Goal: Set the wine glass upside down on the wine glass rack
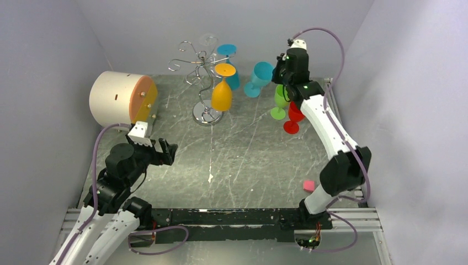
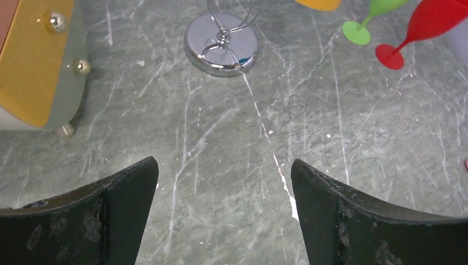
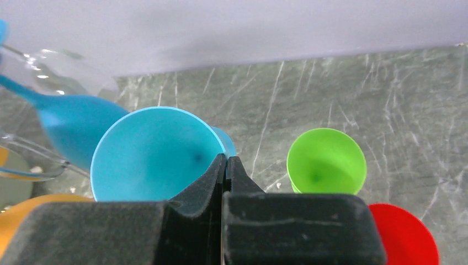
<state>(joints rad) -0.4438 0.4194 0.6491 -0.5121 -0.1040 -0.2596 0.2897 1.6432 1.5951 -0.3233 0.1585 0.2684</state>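
The wine glass rack (image 1: 200,69) stands at the back centre on its chrome base (image 1: 207,115), which also shows in the left wrist view (image 2: 221,44). An orange glass (image 1: 222,94) and a teal glass (image 1: 228,52) hang upside down on it. My right gripper (image 1: 277,70) is shut on the rim of a light blue wine glass (image 1: 261,74), which is tilted just right of the rack. In the right wrist view the fingertips (image 3: 226,160) pinch that rim, with the bowl (image 3: 149,157) open toward the camera. My left gripper (image 1: 165,150) is open and empty over the table at the near left (image 2: 223,168).
A green glass (image 1: 280,99) and a red glass (image 1: 294,116) stand under my right arm; both show in the right wrist view (image 3: 325,160) (image 3: 405,234). A cream cylinder with an orange end (image 1: 118,98) lies at the back left. A pink cube (image 1: 308,185) sits by the right arm's base.
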